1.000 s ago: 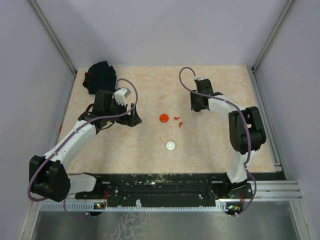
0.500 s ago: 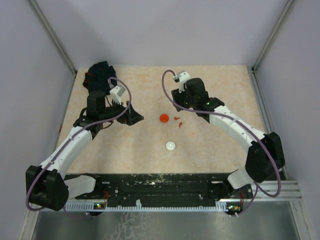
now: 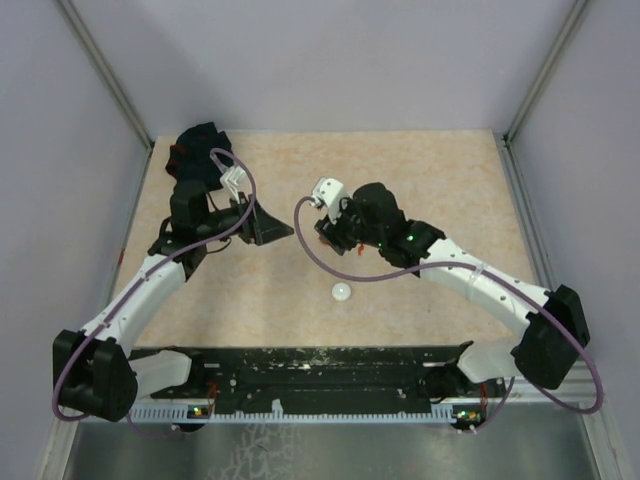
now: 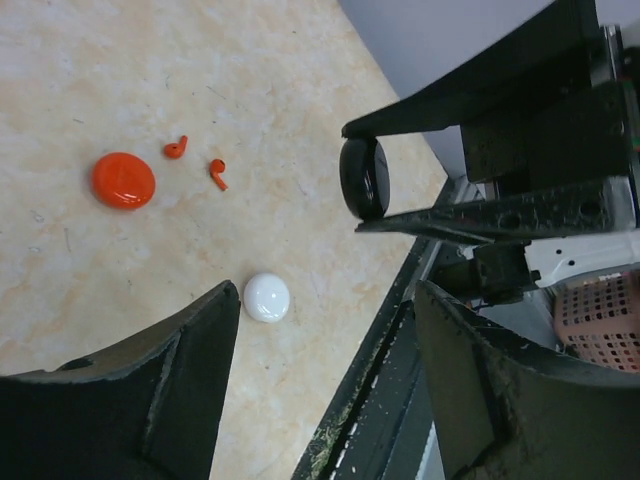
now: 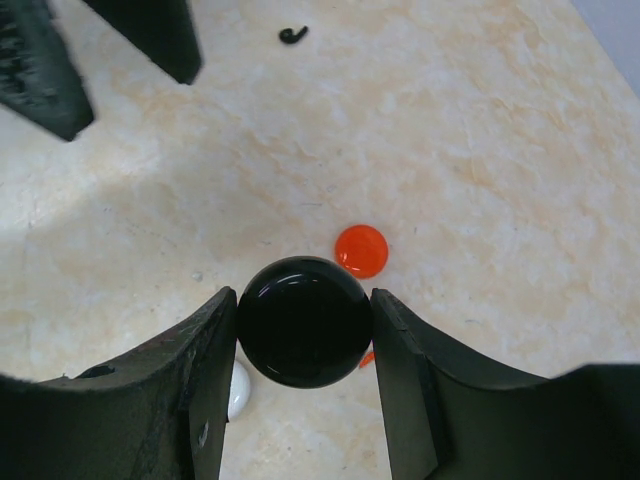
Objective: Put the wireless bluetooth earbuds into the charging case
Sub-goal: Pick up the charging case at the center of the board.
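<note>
My right gripper (image 5: 304,322) is shut on a black round case (image 5: 304,322) and holds it edge-on above the table; it also shows in the left wrist view (image 4: 362,178). Below it lie a red round case (image 5: 361,250) and a white round case (image 5: 238,390). Two red earbuds (image 4: 176,149) (image 4: 218,173) lie beside the red case (image 4: 123,180). A black earbud (image 5: 292,35) lies near my left gripper's fingers (image 5: 160,35). My left gripper (image 4: 325,300) is open and empty, left of the right gripper (image 3: 330,232). No white earbuds show.
A black fabric bundle (image 3: 200,150) lies at the back left corner. The white case (image 3: 342,291) sits mid-table toward the front. The black front rail (image 3: 330,365) runs along the near edge. Grey walls close in the table.
My right arm has swung left and forward with the black case, now over the red case. My left gripper has shifted slightly right and turned toward it.
</note>
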Controlling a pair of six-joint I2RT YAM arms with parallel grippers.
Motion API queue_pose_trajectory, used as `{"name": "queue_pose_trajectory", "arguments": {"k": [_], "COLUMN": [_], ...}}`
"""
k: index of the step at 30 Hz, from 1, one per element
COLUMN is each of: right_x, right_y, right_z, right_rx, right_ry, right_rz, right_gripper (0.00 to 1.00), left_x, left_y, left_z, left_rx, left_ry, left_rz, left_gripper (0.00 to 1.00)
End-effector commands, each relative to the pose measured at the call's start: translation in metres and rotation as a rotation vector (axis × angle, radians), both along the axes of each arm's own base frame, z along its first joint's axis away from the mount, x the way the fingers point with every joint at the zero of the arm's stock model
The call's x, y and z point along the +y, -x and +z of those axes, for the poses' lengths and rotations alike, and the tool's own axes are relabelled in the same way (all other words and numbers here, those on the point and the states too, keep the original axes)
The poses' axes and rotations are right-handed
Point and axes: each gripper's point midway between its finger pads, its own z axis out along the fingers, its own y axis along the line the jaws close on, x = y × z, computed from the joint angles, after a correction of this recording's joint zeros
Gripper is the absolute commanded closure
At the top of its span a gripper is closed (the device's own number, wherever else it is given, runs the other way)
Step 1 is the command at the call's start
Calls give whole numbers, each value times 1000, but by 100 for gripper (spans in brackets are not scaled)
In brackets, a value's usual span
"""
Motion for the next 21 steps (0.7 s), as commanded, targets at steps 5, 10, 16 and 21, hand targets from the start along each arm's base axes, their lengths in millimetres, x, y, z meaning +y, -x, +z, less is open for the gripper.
{"name": "queue_pose_trajectory", "arguments": {"k": [5, 10, 16, 21], "right_x": [38, 50, 54, 54], "right_y": [33, 43, 48, 49], "right_z": [50, 54, 57, 59], "right_rx": [-220, -259, -282, -292], "right_ry": [-73, -62, -51, -47], "right_rz": [229, 280, 296, 293], "right_gripper": [53, 53, 53, 53], "left_x": [-15, -26, -35, -45], "left_y": [21, 30, 33, 36], "left_z": [18, 19, 17, 12], "left_rx": [31, 39, 46, 62], "left_ry": [98, 109, 110, 104], "left_rz": [-81, -118, -141, -167], "left_gripper": [32, 35, 39, 41]}}
